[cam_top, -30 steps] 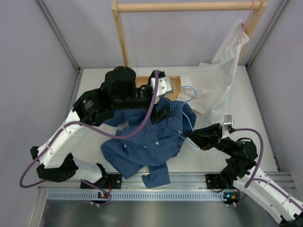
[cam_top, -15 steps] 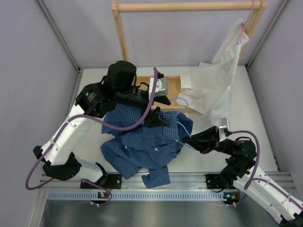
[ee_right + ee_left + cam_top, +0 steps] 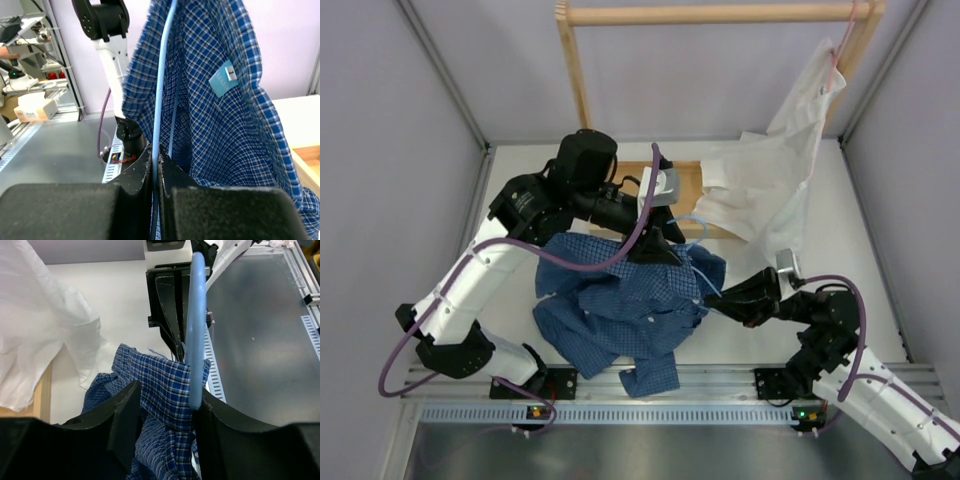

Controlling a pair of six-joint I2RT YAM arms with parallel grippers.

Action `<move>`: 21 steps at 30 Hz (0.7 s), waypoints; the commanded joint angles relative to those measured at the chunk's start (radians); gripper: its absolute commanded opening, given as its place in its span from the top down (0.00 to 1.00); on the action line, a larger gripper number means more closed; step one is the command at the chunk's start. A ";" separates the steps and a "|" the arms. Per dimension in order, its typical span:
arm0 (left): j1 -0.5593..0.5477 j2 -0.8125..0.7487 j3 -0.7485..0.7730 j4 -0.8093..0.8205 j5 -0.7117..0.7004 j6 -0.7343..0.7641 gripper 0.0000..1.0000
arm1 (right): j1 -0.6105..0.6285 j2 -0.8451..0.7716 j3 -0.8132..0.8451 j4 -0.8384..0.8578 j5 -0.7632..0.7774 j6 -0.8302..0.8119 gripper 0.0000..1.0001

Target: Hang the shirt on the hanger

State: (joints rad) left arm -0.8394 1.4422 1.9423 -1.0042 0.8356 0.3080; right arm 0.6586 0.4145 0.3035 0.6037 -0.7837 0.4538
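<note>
Two shirts are in view, and only one is ours. That is the shirt [image 3: 620,315], blue with a fine check, which lies crumpled at the middle of the table [image 3: 865,290] in the top view. Its long axis runs from the collar end, lifted toward 1 o'clock, down to a sleeve cuff reaching the near edge at 6 o'clock. We count two hangers as well. The hanger [image 3: 196,325], thin and light blue, sits inside the shirt's neck. In the left wrist view its wire runs almost straight from 12 to 6 o'clock and disappears into the cloth. In the right wrist view it rises from the fingers toward 12 o'clock with the checked cloth draped around it, and one small pale blue label [image 3: 223,78] shows at 2 o'clock. The right gripper [image 3: 155,162] has its fingers pressed together on that wire. The left gripper [image 3: 167,397] comes onto the collar from 11 o'clock. Its fingers stand apart with a fold of shirt filling the gap and the wire just inside one finger, and we cannot tell whether they squeeze the cloth. The white shirt [image 3: 765,175] hangs by a pink hanger [image 3: 837,50] from the one wooden rail [image 3: 720,14] at 1 o'clock. Its lower half spills onto the table and over a wooden board [image 3: 686,176], just beside the collar. From above, the left arm [image 3: 570,190] covers much of the collar.
</note>
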 commanded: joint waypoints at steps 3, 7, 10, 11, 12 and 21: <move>0.002 0.001 -0.023 -0.002 0.074 0.009 0.43 | 0.012 0.001 0.071 0.041 -0.037 -0.060 1.00; 0.000 -0.009 -0.037 -0.004 0.088 0.014 0.60 | 0.012 0.001 0.083 0.030 -0.035 -0.070 1.00; 0.002 -0.016 -0.042 -0.002 0.123 0.022 0.58 | 0.012 0.001 0.098 0.016 -0.038 -0.084 1.00; 0.002 -0.020 -0.042 -0.004 0.137 0.026 0.58 | 0.012 0.006 0.100 0.005 -0.037 -0.087 1.00; 0.002 -0.022 -0.042 -0.002 0.151 0.031 0.60 | 0.012 0.009 0.101 0.004 -0.038 -0.087 1.00; 0.000 -0.026 -0.036 -0.005 0.273 0.071 0.60 | 0.012 0.035 0.103 0.042 -0.055 -0.067 1.00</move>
State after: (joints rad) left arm -0.8387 1.4330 1.9072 -1.0161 1.0302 0.3420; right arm 0.6586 0.4446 0.3435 0.5385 -0.8192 0.4023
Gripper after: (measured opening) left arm 0.431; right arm 0.005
